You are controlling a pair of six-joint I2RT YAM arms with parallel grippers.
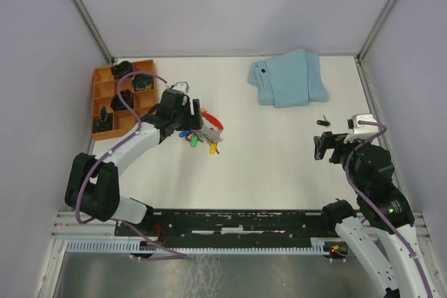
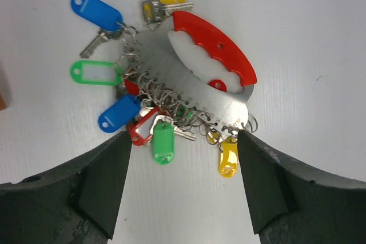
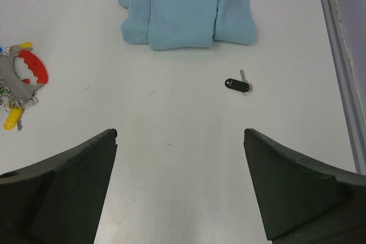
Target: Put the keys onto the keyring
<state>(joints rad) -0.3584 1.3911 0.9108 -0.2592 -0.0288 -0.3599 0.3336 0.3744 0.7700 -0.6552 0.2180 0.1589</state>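
The keyring (image 2: 197, 92) is a curved grey metal plate with a red grip (image 2: 214, 44), lying flat on the white table. The keys (image 2: 163, 143), with blue, green, yellow and red heads, hang from small rings along its edge. My left gripper (image 2: 184, 136) is open and empty just short of the bunch, one finger on each side. From above, the left gripper (image 1: 194, 112) is over the keyring (image 1: 213, 119) and keys (image 1: 198, 135). My right gripper (image 1: 323, 147) is open and empty at the right. One loose black-headed key (image 3: 237, 85) lies ahead of the right gripper (image 3: 180, 134).
A folded light-blue cloth (image 1: 288, 78) lies at the back right. An orange compartment tray (image 1: 98, 99) with dark lumps stands at the back left, next to the left arm. The loose black-headed key (image 1: 323, 122) lies just beyond the right gripper. Grey walls enclose the table.
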